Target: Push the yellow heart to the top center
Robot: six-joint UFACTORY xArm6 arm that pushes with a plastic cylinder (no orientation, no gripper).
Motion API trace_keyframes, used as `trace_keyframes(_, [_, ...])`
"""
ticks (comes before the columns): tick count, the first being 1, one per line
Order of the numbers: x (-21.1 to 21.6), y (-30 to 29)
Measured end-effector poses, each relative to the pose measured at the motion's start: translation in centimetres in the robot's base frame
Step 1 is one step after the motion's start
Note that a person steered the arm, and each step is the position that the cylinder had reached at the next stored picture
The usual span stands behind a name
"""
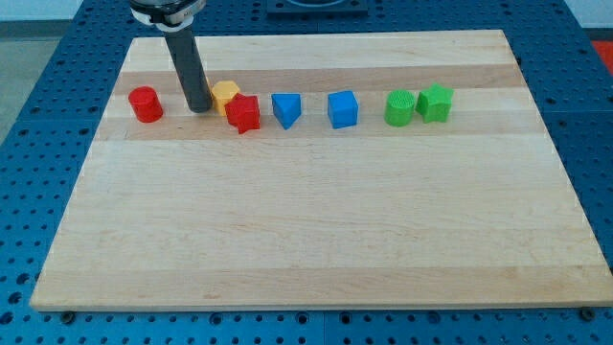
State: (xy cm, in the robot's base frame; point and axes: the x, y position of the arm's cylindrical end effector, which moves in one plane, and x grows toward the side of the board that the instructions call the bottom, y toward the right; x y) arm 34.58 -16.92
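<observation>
The yellow block, partly hidden so its shape is unclear, lies at the board's upper left. A red star block touches it on its lower right. My tip stands just to the left of the yellow block, touching or nearly touching it. A red cylinder lies further left of my tip.
A row runs rightward: a blue triangular block, a blue cube, a green cylinder-like block and a green star block touching each other. The wooden board lies on a blue perforated table.
</observation>
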Motion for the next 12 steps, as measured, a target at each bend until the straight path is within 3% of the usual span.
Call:
trace_keyframes(2, [-0.1, -4.1])
trace_keyframes(7, [-3.4, 0.1])
trace_keyframes(12, [-6.4, -1.8])
